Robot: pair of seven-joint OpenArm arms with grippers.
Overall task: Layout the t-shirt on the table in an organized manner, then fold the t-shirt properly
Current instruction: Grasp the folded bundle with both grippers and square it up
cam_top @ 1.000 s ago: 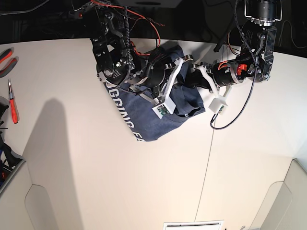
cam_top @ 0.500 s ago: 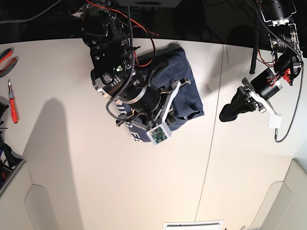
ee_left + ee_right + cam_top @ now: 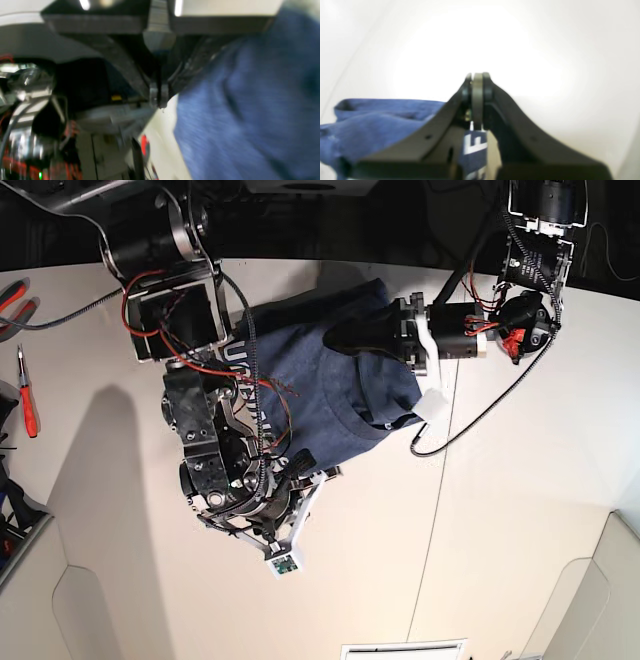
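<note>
The navy t-shirt [image 3: 330, 380] lies rumpled on the white table [image 3: 500, 530], far centre. In the base view my left gripper [image 3: 338, 338] lies shut across its upper part. The left wrist view shows the left gripper [image 3: 158, 101] shut with no cloth between the tips, and the shirt [image 3: 250, 100] beside it. My right arm [image 3: 245, 490] covers the shirt's near corner. In the right wrist view the right gripper [image 3: 477, 80] is shut, its tips past the cloth's edge over bare table. The shirt [image 3: 382, 120] and a white letter F show below and behind the fingers.
A red-handled screwdriver [image 3: 27, 395] and red pliers [image 3: 12, 300] lie at the table's left edge. A thin dark seam [image 3: 435, 510] runs down the table right of the shirt. The right arm's camera board [image 3: 283, 565] juts toward the near side. Cables hang off both arms.
The right arm has swept from the shirt's upper part down toward the near side. The left arm swung out right, then came back onto the shirt's top. More of the shirt shows.
</note>
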